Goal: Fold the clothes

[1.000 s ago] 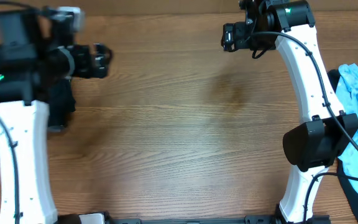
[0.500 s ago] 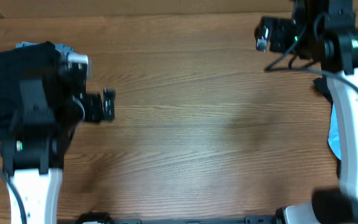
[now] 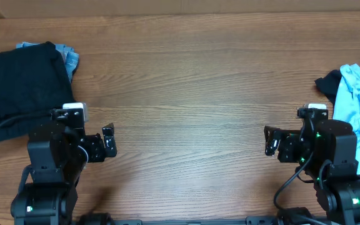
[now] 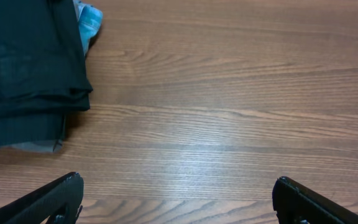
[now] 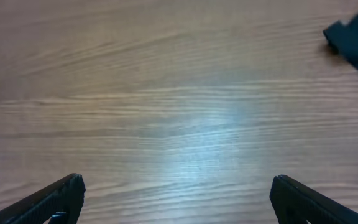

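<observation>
Large plain black soft-fabric garment (image 3: 20, 87) sits at the far left of the brown wooden table (image 3: 186, 75), running off the frame edge. It lies flat with straight edges, so it looks folded already. In the left wrist view a thin grey layer (image 4: 39, 146) shows under its near edge and a pale blue checked scrap (image 4: 91, 17) pokes out at its far corner.

Left claw (image 3: 108, 142) is raised near its base, jaws wide apart, nothing held; both tips show in its own camera over bare wood. Right claw (image 3: 269, 140) is the same: jaws apart, empty.

Key relation: the garment lies ahead and to the left of the left claw, near it but apart, and well apart from the right claw, so the left arm is clearly nearer. Its long axis can't be judged, since it is cropped.

On the right, a crumpled light blue printed shirt (image 3: 358, 94) has a dark fabric corner (image 3: 325, 81) sticking out beside it. I can't tell what that piece is. Probably the next pick is on that side.
</observation>
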Available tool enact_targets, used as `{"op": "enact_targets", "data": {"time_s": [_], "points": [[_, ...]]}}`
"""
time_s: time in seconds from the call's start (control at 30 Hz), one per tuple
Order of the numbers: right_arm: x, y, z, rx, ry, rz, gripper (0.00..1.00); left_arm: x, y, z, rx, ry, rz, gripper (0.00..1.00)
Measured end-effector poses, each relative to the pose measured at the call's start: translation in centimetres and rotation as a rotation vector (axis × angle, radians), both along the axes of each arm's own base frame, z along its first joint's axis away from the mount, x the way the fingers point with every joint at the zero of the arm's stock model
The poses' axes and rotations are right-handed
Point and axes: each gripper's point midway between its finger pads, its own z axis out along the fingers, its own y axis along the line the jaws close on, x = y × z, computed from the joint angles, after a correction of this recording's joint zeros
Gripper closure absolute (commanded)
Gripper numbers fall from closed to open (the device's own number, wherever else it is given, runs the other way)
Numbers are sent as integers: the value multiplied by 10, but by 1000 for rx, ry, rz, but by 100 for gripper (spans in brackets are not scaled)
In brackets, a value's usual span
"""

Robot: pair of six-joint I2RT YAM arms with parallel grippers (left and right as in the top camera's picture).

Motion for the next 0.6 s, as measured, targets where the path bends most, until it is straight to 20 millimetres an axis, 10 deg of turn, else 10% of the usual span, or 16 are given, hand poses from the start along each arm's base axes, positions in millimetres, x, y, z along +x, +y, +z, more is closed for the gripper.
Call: {"op": "enact_targets", "data": {"time_s": [0.6], "points": [[-33, -6, 24, 12, -229, -12, 0, 0, 0, -7, -1, 33, 1, 0]]}}
